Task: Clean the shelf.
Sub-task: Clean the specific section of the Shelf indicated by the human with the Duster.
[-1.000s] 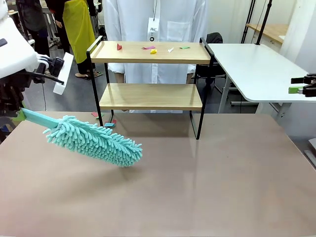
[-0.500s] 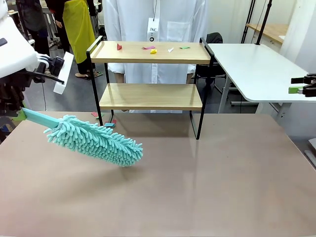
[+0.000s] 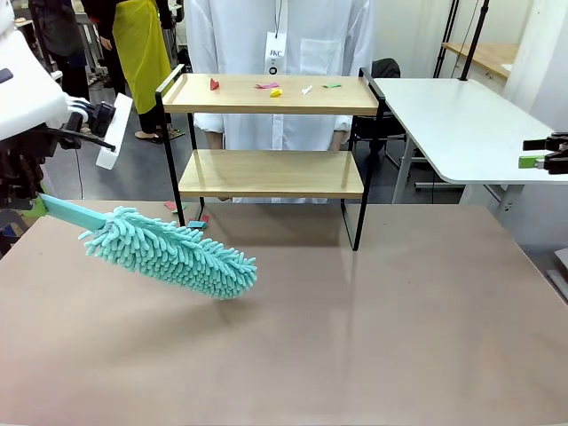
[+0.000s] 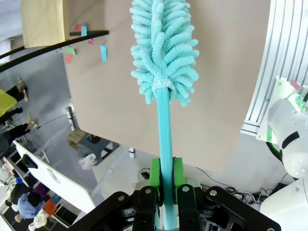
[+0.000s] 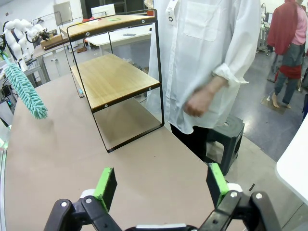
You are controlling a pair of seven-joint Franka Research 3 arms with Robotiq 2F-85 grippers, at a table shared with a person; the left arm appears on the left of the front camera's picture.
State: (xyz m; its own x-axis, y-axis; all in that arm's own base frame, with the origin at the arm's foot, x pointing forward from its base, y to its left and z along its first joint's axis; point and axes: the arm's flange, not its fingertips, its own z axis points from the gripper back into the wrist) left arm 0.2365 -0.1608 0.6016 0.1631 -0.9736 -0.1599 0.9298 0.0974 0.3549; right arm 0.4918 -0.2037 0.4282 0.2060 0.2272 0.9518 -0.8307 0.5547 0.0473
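The shelf (image 3: pixel 271 95) stands at the far middle of the table, its two wooden boards in a black frame. Small coloured scraps (image 3: pixel 276 91) lie on its top board. My left gripper (image 3: pixel 19 197) is at the left edge, shut on the teal handle of a fluffy teal duster (image 3: pixel 169 251). The duster head hangs over the table, left of the shelf and in front of it. In the left wrist view the left gripper (image 4: pixel 166 179) clamps the duster (image 4: pixel 164 48) by its handle. My right gripper (image 5: pixel 162 185) is open and holds nothing, with the shelf (image 5: pixel 113 79) ahead of it.
A person in a white coat (image 3: pixel 280 35) stands behind the shelf, one hand (image 5: pixel 197 103) hanging by the table's far edge. A few scraps (image 3: pixel 188 219) lie on the table by the shelf's left leg. A white table (image 3: pixel 461 124) stands at the back right.
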